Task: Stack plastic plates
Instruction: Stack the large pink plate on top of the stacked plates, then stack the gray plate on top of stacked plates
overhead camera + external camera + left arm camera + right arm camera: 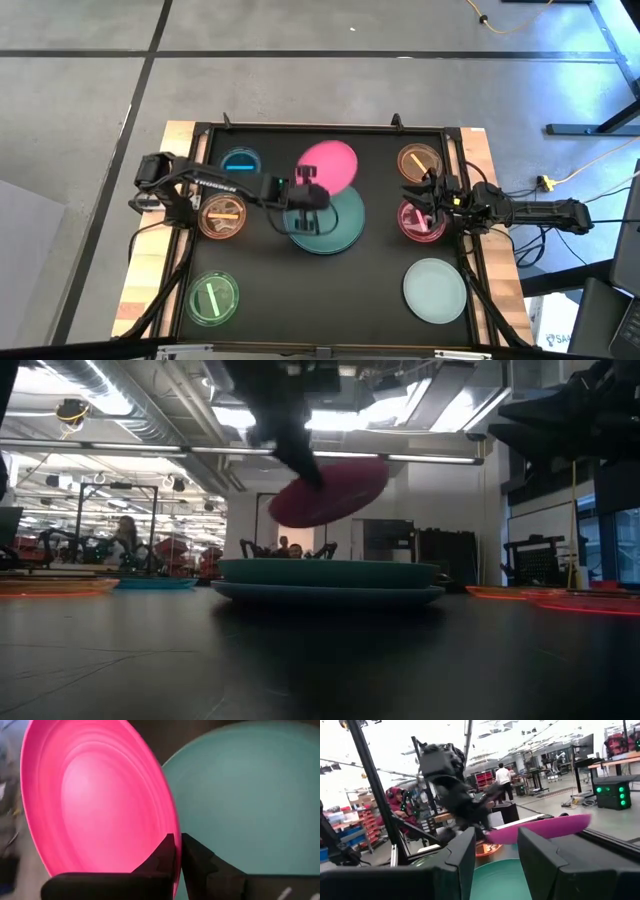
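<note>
The pale-mint plate point(435, 291) lies at the near right of the black table point(330, 295), and the small green plate point(212, 298) lies at the near left. Toward the centre, the teal plate point(335, 228) rests on a grey-blue plate point(330, 595), the two forming a stack. The left gripper point(307, 180) is clamped on the rim of the pink plate point(331, 165) and holds it tilted in the air above the far edge of the stack, clear of the teal plate; the left wrist view shows the rim pinched between both fingers point(165, 855). The small orange plate point(223, 217) lies under the left arm, with the small blue plate point(240, 161) beyond it. At the right, the right gripper point(425, 195) hovers with its fingers set apart, holding nothing, above the far edge of the small magenta plate point(420, 224). The small amber plate point(419, 160) lies just beyond it, near the far right corner.
</note>
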